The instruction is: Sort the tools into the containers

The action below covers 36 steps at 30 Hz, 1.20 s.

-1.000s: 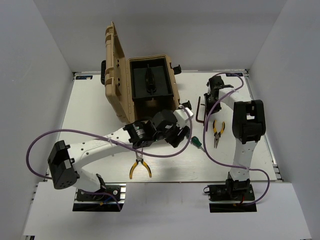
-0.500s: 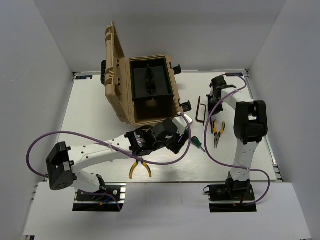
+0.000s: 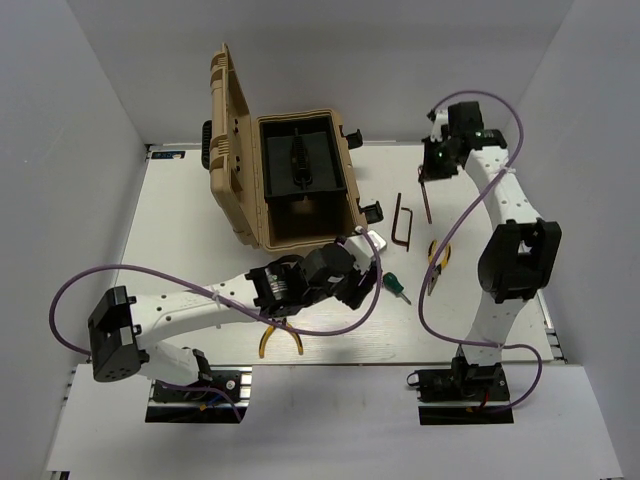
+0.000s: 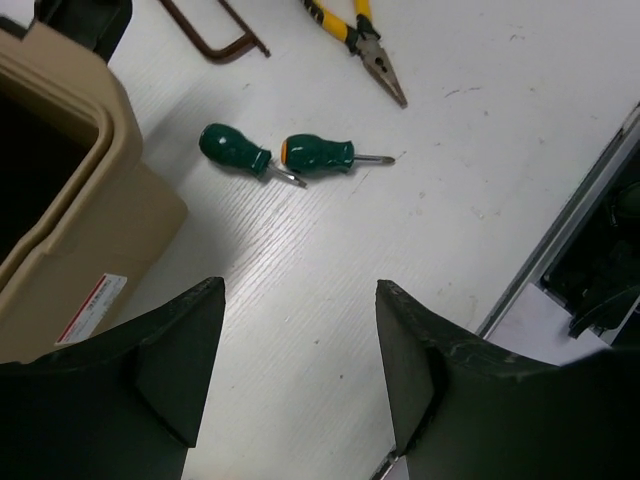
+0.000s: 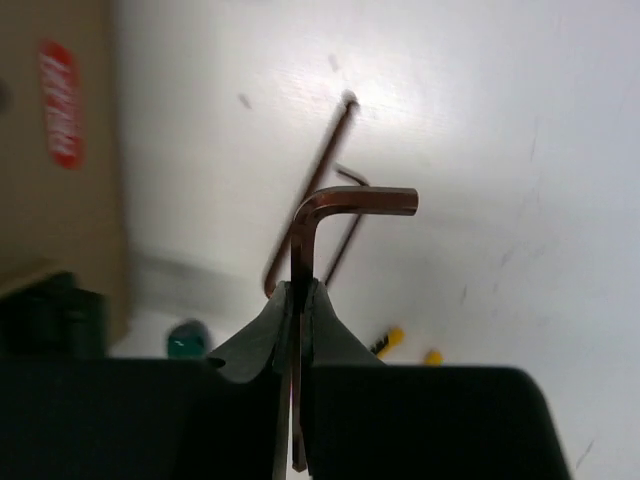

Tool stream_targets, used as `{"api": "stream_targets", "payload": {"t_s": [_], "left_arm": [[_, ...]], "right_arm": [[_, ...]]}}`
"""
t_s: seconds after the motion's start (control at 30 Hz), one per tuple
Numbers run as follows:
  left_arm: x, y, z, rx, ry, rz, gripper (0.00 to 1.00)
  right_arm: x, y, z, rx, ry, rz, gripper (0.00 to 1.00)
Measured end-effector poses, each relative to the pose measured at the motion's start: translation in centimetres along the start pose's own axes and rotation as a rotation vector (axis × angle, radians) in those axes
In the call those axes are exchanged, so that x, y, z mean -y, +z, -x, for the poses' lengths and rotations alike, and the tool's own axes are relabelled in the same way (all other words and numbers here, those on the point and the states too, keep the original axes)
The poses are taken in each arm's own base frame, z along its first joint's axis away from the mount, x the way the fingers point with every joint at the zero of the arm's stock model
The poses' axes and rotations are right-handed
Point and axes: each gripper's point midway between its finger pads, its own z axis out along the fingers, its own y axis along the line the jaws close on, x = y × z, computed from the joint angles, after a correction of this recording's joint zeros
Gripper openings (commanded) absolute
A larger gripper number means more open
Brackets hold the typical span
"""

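One hex key (image 5: 303, 250) is pinched in my right jaws, held above the bench (image 3: 200, 220) for carrying to the toolbox (image 3: 228, 150); my left jaws gape empty over two screwdrivers (image 4: 318, 154).

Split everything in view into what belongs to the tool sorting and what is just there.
Job: open tan toolbox; hex key clamped in the right pincer; brown hex keys on the table; two green screwdrivers; yellow pliers by the right arm; second pliers half under the left arm; open left pincer.
Not the job: purple cables; white table; grey walls.
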Motion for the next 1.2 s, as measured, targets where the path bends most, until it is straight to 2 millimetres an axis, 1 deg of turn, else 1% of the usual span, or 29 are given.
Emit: {"api": "stream_targets", "payload": {"t_s": [0.07, 0.1, 0.13, 0.17, 0.23, 0.3, 0.37, 0.43, 0.53, 0.6, 0.67, 0.73, 0.87, 1.03, 1.2], "left_arm": [[0.4, -0.2, 0.8, 0.015, 0.019, -0.012, 0.72], [0.7, -0.4, 1.5, 0.032, 0.030, -0.018, 0.72], [0.9, -0.7, 2.7, 0.060, 0.038, -0.024, 0.72], [1.1, -1.1, 4.2, 0.099, 0.044, -0.029, 0.72], [1.3, -2.4, 7.3, 0.192, 0.053, -0.038, 0.72], [0.9, -4.4, 10.6, 0.306, 0.052, -0.030, 0.72], [0.1, -6.7, 13.5, 0.409, 0.043, -0.005, 0.72], [-0.8, -8.7, 15.6, 0.494, 0.028, 0.025, 0.72], [-2.1, -10.6, 17.5, 0.571, 0.007, 0.078, 0.72], [-2.7, -11.0, 18.0, 0.585, -0.001, 0.114, 0.72], [-3.1, -11.0, 18.1, 0.584, -0.002, 0.139, 0.72], [-3.5, -10.9, 18.0, 0.579, -0.003, 0.159, 0.72], [-4.0, -10.9, 17.8, 0.571, -0.006, 0.192, 0.72], [-4.4, -10.6, 17.3, 0.562, -0.017, 0.218, 0.72], [-4.5, -9.7, 16.4, 0.528, -0.027, 0.233, 0.73]], "right_arm": [[-1.6, -2.0, 3.5, 0.078, -0.032, 0.056, 0.00], [-2.6, -3.1, 5.2, 0.120, -0.048, 0.089, 0.00], [-3.5, -4.1, 7.0, 0.161, -0.064, 0.119, 0.00], [-4.7, -5.4, 9.1, 0.224, -0.089, 0.158, 0.00], [-7.2, -7.5, 11.9, 0.315, -0.122, 0.237, 0.00], [-9.6, -8.7, 13.3, 0.375, -0.141, 0.318, 0.00], [-12.1, -9.1, 13.8, 0.399, -0.137, 0.404, 0.00], [-14.1, -8.7, 14.0, 0.396, -0.119, 0.480, 0.00], [-16.7, -7.4, 14.5, 0.391, -0.083, 0.580, 0.00], [-18.0, -6.1, 15.1, 0.389, -0.057, 0.637, 0.00], [-19.0, -4.9, 15.8, 0.394, -0.018, 0.687, 0.00], [-19.7, -3.7, 16.5, 0.402, 0.017, 0.721, 0.00], [-20.8, -1.4, 17.2, 0.407, 0.064, 0.764, 0.00], [-22.5, 0.5, 16.6, 0.388, 0.069, 0.788, 0.00], [-24.5, 1.5, 15.7, 0.370, 0.046, 0.799, 0.00]]}}
